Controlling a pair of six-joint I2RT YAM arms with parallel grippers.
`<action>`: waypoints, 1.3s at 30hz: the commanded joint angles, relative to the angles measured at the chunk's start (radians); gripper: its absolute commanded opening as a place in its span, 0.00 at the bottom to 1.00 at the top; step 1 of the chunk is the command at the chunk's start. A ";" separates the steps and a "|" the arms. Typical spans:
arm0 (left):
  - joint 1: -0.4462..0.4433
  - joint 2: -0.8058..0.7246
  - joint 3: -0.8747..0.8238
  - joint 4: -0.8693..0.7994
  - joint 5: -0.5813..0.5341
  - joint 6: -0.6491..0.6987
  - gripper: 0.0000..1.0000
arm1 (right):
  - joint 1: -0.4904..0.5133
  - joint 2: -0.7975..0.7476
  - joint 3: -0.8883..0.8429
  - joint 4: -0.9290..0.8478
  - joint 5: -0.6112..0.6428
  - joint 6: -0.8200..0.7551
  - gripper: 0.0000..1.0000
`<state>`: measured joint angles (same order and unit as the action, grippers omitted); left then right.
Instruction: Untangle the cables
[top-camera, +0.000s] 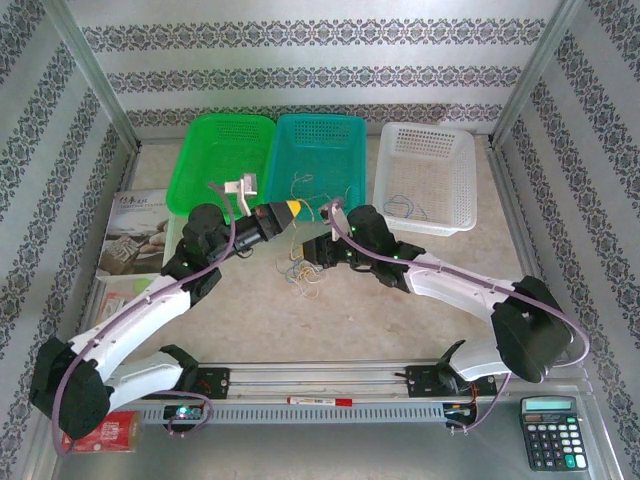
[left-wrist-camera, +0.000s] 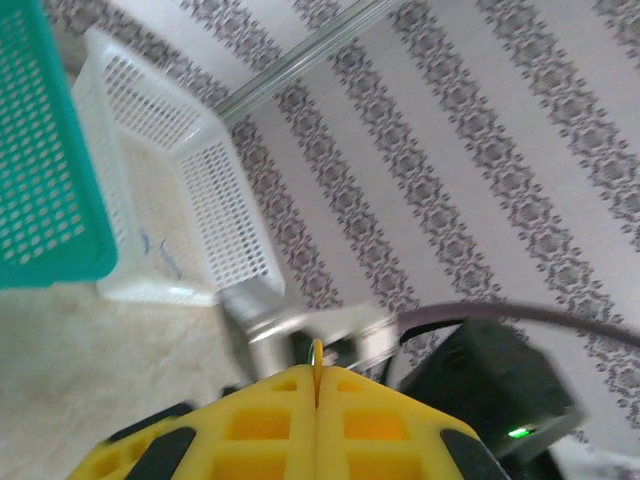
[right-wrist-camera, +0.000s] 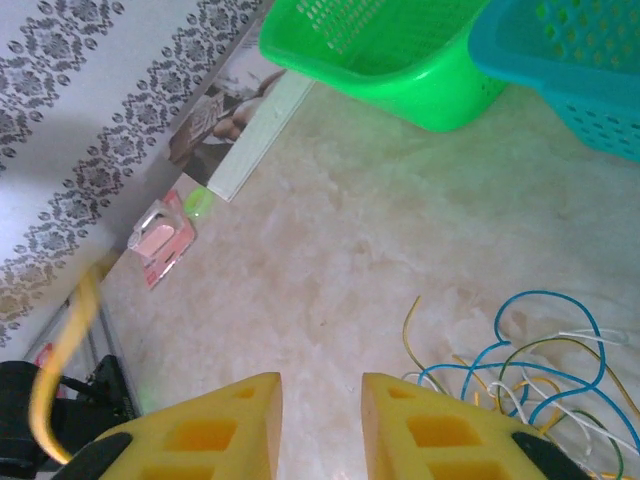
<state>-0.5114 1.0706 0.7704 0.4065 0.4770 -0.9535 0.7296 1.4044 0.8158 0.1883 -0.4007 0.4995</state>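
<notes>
Fingertips (left-wrist-camera: 290, 405) of the left hand (left-wrist-camera: 317, 388) are pressed flat together. A thin loop of yellow cable (left-wrist-camera: 317, 352) pokes up from the seam between them, and the yellow pads hide how much of it lies inside the grip. From overhead that hand (top-camera: 291, 212) hangs just in front of the teal basket (top-camera: 340, 140), and the strand it pinches is too fine to trace there.

The right hand (right-wrist-camera: 320, 405) stands narrowly parted with nothing between its fingers, and bare table (right-wrist-camera: 330, 250) shows through the gap. The lower part of each finger is cut off by the bottom edge of the wrist view. Just beside the finger on the right of that view lies the heap of loose cables (right-wrist-camera: 520, 365). Its blue, whitish and yellowish loops cross one another and run out of the picture at right and bottom, so single strands cannot be followed. Overhead the heap (top-camera: 300, 276) sits on the table between the two wrists. A blurred yellow streak (right-wrist-camera: 70, 330) at the left of the right wrist view is perhaps the cable the left hand holds.

Further out, a thin cable (top-camera: 300, 186) lies in the teal basket and a blue cable (top-camera: 410, 205) in the white basket (top-camera: 425, 145). The green basket (top-camera: 225, 140) stands left of the teal one. A booklet (top-camera: 135, 230) lies on the table's left side, partly covered by the left arm. A calculator (top-camera: 550, 432) and a red marker (top-camera: 320, 400) sit near the arm bases.
</notes>
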 joint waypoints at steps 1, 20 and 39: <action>0.002 -0.037 0.112 -0.124 -0.047 0.104 0.00 | 0.006 0.007 -0.026 0.033 0.035 0.005 0.29; 0.421 0.226 0.427 -0.426 -0.118 0.393 0.00 | -0.017 -0.179 -0.116 -0.133 0.185 -0.033 0.56; 0.540 0.624 0.650 -0.476 -0.120 0.491 0.47 | -0.039 -0.312 -0.092 -0.227 0.317 -0.061 0.98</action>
<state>0.0154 1.6730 1.3754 -0.0162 0.3603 -0.5102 0.7017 1.1072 0.7120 -0.0490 -0.0677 0.4450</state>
